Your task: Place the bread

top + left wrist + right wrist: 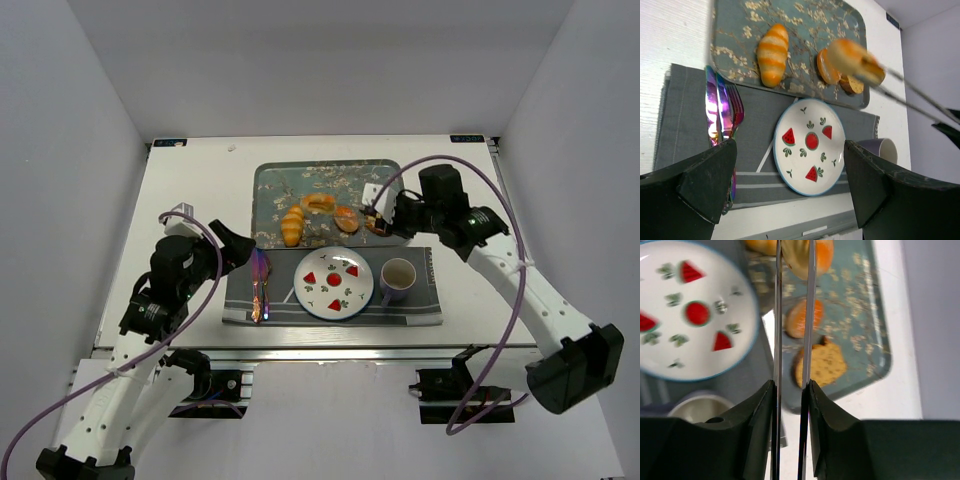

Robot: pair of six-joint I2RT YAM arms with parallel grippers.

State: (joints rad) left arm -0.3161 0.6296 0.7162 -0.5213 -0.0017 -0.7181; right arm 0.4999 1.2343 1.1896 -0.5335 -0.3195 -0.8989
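Observation:
The bread (318, 203), a small golden-brown ring, is pinched between the tips of metal tongs (910, 102) and held above the patterned tray (270, 185). It also shows in the left wrist view (852, 56) and at the top of the right wrist view (795, 257). My right gripper (383, 222) (791, 385) is shut on the tongs' two arms. The white watermelon plate (298, 283) (832, 155) (705, 355) sits on the grey placemat, in front of the tray. My left gripper (240, 245) (790, 145) is open and empty, left of the plate.
On the tray lie a ridged croissant roll (292, 225) (773, 54), an orange bun (346, 218) (826, 67) and a brown cookie-like piece (856, 85) (827, 362). A mug (397, 278) stands right of the plate. Iridescent cutlery (259, 285) lies to its left.

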